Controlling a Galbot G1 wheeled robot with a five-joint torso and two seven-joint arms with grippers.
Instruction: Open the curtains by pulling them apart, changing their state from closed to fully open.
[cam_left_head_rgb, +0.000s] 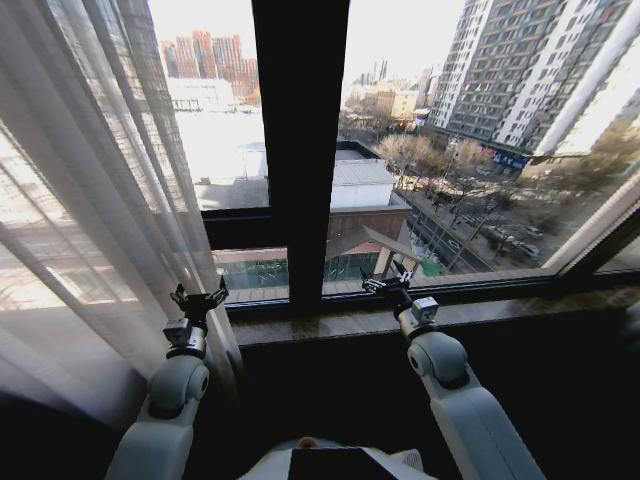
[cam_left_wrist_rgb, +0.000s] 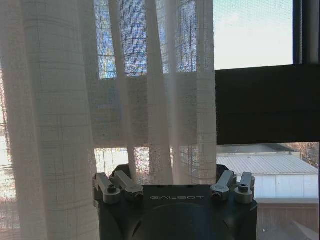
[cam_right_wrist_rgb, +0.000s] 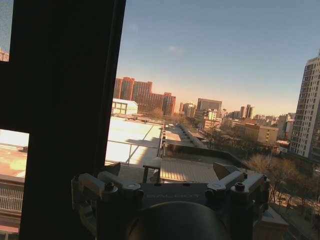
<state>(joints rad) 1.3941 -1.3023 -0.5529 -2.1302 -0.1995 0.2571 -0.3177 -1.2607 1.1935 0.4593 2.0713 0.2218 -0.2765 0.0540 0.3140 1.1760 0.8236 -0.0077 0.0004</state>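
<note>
The left curtain (cam_left_head_rgb: 80, 180) is a sheer cream pleated panel hanging along the left side of the window, and its inner edge falls just beside my left gripper (cam_left_head_rgb: 200, 299). In the left wrist view the curtain's folds (cam_left_wrist_rgb: 150, 100) hang right in front of the left gripper (cam_left_wrist_rgb: 172, 187). Its fingers (cam_left_wrist_rgb: 107, 185) are spread wide and open, with fabric between them but not pinched. My right gripper (cam_left_head_rgb: 388, 283) is raised by the window's middle, open and holding nothing. The right wrist view shows the right gripper (cam_right_wrist_rgb: 170, 187) facing bare glass.
A broad dark vertical frame bar (cam_left_head_rgb: 298, 150) splits the window, with a horizontal bar (cam_left_head_rgb: 235, 230) crossing low on the left pane. A stone sill (cam_left_head_rgb: 330, 325) runs below the glass. A pale slanted strip (cam_left_head_rgb: 592, 238) stands at the far right.
</note>
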